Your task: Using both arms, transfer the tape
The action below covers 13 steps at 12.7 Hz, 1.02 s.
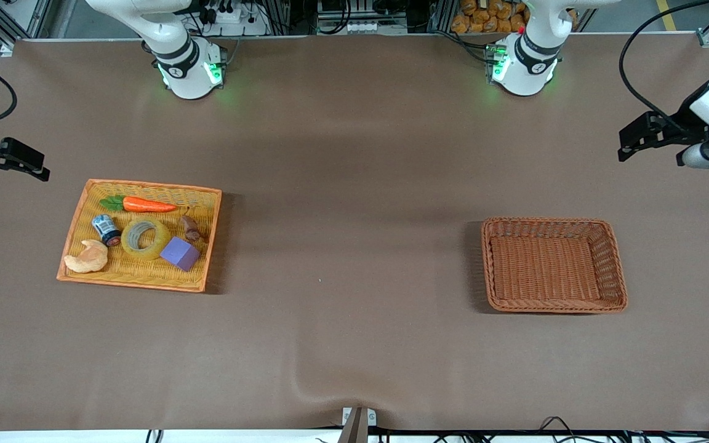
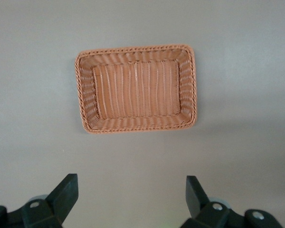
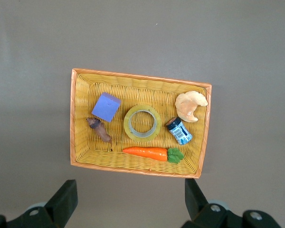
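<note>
The tape (image 1: 159, 243), a yellow ring with a grey core, lies flat in the middle of a yellow woven tray (image 1: 145, 185) toward the right arm's end of the table. The right wrist view shows the tape (image 3: 128, 123) in the tray (image 3: 135, 76) from high up. My right gripper (image 1: 37, 166) (image 3: 131, 194) hangs open and empty over the table at that end, well clear of the tray. My left gripper (image 1: 625, 144) (image 2: 132, 190) hangs open and empty over the left arm's end of the table.
Around the tape in the tray lie a carrot (image 1: 145, 204), a purple cube (image 1: 180, 253), a croissant (image 1: 87, 258), a small blue jar (image 1: 106, 229) and a brown piece (image 1: 191, 227). An empty brown wicker basket (image 1: 551, 220) (image 2: 135, 48) sits toward the left arm's end.
</note>
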Available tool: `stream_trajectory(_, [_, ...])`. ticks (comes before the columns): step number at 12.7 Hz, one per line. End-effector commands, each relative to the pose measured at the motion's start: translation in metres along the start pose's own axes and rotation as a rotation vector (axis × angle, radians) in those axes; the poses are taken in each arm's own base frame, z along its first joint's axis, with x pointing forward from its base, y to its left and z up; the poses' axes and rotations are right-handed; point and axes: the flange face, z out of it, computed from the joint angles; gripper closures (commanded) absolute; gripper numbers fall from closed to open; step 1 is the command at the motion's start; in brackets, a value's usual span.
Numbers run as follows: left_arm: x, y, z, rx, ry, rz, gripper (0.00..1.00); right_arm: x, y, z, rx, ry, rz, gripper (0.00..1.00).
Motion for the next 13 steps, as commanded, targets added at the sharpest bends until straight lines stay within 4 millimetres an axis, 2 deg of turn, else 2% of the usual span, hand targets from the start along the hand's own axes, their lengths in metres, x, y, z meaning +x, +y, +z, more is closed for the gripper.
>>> stream_trajectory(1, [-0.002, 0.004, -0.013, -0.002, 0.009, 0.02, 0.0, 0.006, -0.015, 0.003, 0.025, -0.004, -0.01, 0.0])
stream_trajectory(3, [0.001, -0.008, -0.007, -0.001, -0.002, 0.013, 0.0, 0.012, -0.007, 0.015, 0.11, -0.015, 0.006, 0.0])
stream_trajectory(4, [0.005, -0.016, 0.001, -0.013, -0.013, -0.004, 0.0, 0.013, -0.013, 0.016, 0.098, -0.02, -0.009, 0.0])
stream_trajectory(5, [0.018, -0.021, 0.026, -0.004, -0.056, -0.004, 0.0, 0.015, -0.017, 0.027, 0.094, -0.046, -0.025, 0.0])
stream_trajectory(6, [0.02, -0.021, 0.029, -0.008, -0.061, -0.003, 0.0, 0.021, -0.02, 0.042, 0.09, -0.074, -0.039, 0.0])
stream_trajectory(7, [0.02, -0.022, 0.029, -0.006, -0.061, -0.007, 0.0, 0.029, -0.025, 0.059, 0.074, -0.1, -0.051, 0.0])
stream_trajectory(8, [0.02, -0.022, 0.029, -0.003, -0.061, -0.009, 0.0, 0.035, -0.023, 0.084, 0.037, -0.142, -0.058, 0.0])
stream_trajectory(10, [0.019, -0.029, 0.033, -0.002, -0.074, -0.021, 0.0, 0.033, -0.027, 0.133, 0.019, -0.16, -0.138, 0.0])
stream_trajectory(11, [0.018, -0.031, 0.033, -0.004, -0.083, -0.024, 0.0, 0.03, -0.016, 0.16, 0.024, -0.14, -0.189, 0.0])
stream_trajectory(13, [0.022, -0.029, 0.045, -0.003, -0.106, -0.029, 0.0, 0.035, -0.016, 0.2, 0.014, -0.081, -0.238, 0.0])
